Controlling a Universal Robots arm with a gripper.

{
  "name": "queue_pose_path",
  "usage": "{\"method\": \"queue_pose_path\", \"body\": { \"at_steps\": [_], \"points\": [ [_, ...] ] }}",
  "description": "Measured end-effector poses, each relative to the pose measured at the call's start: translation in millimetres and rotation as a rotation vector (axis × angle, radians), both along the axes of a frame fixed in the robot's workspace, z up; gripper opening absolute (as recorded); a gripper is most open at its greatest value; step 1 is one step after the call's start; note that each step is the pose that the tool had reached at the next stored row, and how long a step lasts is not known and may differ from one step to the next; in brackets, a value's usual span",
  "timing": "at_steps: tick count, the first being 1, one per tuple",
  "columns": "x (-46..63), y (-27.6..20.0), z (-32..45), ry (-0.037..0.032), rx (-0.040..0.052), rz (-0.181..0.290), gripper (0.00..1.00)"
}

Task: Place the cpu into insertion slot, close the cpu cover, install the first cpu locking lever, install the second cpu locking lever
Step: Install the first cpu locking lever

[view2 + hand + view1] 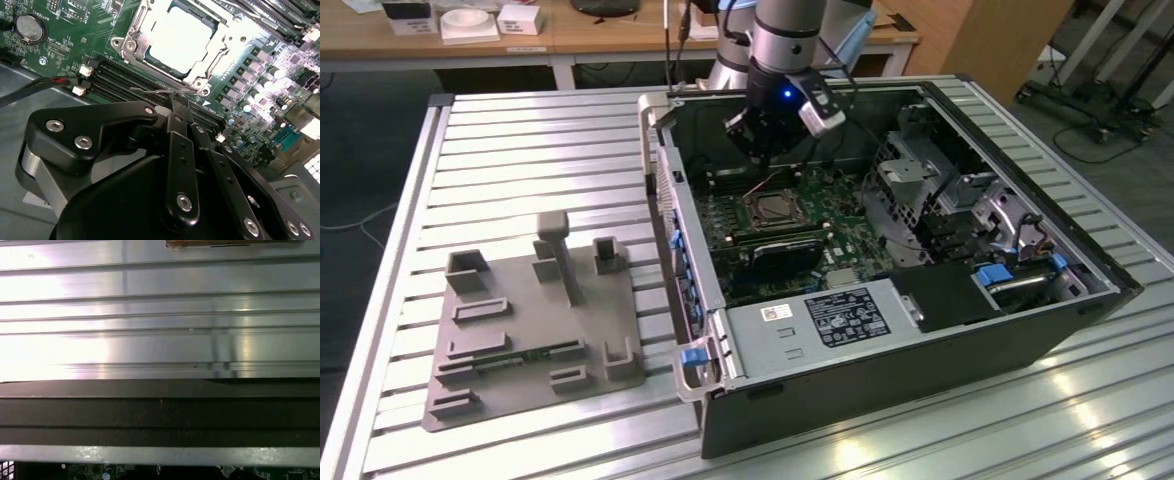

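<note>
**Exterior view, from its left to its right.**
- Counter: ribbed aluminium slats with a dull silver sheen.
- Fixture plate: matte grey and flat, with upright blocks and shallow pockets. It lies on the counter, just left of the case.
- Computer case: a black sheet-metal box lying on its side with the side open. Blue plastic tabs run along the left wall, and a green motherboard is inside.
- Insertion slot: a square socket with a silvery rim, set on the board.
- Tool: a black fingered unit on a grey arm with a blue light lit. It reaches down into the case and hangs just above the slot.

**Second wrist view adds, in the same order:**
- Coin cell: a round metal disc.
- Memory slots: long, narrow and black.
- Cpu cover: a thin silvery frame with screws at its corners, lying flat around the chip.
- Cpu: a smooth, bright metal square seated in the socket inside the cover's cut-out.
- Locking lever: a thin bent wire running along the socket's edge beside the memory slots.
- Tool: bolted black linkages with the fingers drawn together into one narrow tip. The tip sits at the wire; I cannot tell whether it touches.

**First wrist view adds:**
- The counter's slats in glare.
- The case's dark wall.
</note>
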State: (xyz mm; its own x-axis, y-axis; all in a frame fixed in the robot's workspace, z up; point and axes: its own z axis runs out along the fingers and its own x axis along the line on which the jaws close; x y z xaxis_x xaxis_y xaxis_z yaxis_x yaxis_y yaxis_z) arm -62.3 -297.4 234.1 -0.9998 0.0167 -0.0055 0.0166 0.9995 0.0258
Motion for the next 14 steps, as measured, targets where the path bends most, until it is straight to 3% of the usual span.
{"method": "queue_pose_path", "body": {
  "at_steps": [7, 14],
  "points": [
    [-3.1, -9.2, -2.8, -0.0001, 0.0086, 0.011, 0.1],
    [-3.2, -9.9, -4.1, -0.0003, 0.0193, 0.018, 0.1]
  ]
}}
